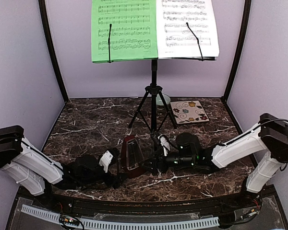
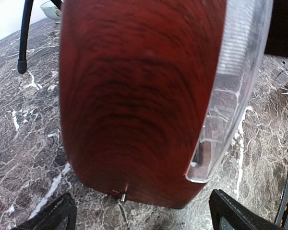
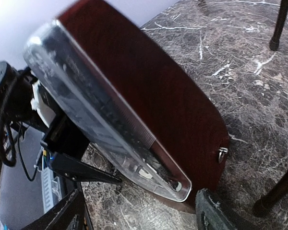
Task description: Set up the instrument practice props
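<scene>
A black music stand point(image 1: 154, 72) rises at the back of the marble table point(image 1: 86, 124). On its desk sit a green sheet point(image 1: 124, 29) on the left and a white sheet point(image 1: 188, 28) on the right, each under a wire clip. The dark red-brown metronome point(image 1: 131, 154) with a clear front cover stands near the front centre. My left gripper point(image 1: 116, 164) is open at its left side; in the left wrist view the metronome point(image 2: 134, 96) fills the frame, wide fingers point(image 2: 233, 211) flanking its base. My right gripper point(image 1: 151, 161) is open on its right, its fingertips point(image 3: 212, 208) either side of the metronome point(image 3: 173, 105).
A small pale green bowl point(image 1: 164, 99) stands behind the tripod legs point(image 1: 140, 108). A cream patterned tile point(image 1: 189, 111) lies at the back right. One tripod foot point(image 2: 22, 64) rests behind the metronome, and other legs point(image 3: 278, 24) stand close to my right gripper.
</scene>
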`<move>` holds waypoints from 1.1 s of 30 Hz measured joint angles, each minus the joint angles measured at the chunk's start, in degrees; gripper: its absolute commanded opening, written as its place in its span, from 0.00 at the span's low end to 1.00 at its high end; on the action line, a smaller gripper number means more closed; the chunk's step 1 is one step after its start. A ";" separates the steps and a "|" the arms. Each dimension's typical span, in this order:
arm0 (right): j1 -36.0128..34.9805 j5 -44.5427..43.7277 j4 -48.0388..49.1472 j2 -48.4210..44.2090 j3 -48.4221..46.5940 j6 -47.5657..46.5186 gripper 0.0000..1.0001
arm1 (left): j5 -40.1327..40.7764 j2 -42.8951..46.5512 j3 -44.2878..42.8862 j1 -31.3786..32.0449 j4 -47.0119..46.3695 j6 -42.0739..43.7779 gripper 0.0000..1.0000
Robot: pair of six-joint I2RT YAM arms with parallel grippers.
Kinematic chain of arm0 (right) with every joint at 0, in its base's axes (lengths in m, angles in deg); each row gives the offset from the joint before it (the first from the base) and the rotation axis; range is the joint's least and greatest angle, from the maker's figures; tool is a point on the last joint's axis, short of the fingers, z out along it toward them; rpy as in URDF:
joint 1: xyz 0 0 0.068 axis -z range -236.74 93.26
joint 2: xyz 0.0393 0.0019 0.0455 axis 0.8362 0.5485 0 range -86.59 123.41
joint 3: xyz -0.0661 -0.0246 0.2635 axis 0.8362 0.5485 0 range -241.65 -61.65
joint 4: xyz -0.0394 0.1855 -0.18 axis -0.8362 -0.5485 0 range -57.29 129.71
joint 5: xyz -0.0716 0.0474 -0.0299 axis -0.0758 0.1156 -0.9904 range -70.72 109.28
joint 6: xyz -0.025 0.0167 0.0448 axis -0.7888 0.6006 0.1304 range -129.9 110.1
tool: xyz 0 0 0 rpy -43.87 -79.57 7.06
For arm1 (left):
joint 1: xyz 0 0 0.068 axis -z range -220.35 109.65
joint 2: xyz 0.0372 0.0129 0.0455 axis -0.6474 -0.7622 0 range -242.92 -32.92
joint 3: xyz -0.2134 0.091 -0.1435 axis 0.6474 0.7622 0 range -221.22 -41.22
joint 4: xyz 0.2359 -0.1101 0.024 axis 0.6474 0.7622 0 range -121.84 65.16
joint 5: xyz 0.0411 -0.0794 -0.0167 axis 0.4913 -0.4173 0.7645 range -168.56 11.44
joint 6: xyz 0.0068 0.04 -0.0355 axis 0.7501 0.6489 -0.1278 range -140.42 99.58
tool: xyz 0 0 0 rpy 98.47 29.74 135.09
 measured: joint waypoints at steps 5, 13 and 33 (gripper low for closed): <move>0.02 3.39 2.80 6.40 -1.18 -1.77 0.85 | -1.44 4.52 1.53 -4.07 0.44 -1.79 0.99; -0.42 5.95 7.91 10.32 -1.77 -0.74 0.84 | -5.86 11.47 2.89 -14.73 2.84 -5.07 0.90; -3.34 6.40 10.12 15.15 -5.73 -0.87 0.84 | -22.25 -7.58 -12.57 -28.24 4.92 -7.37 0.99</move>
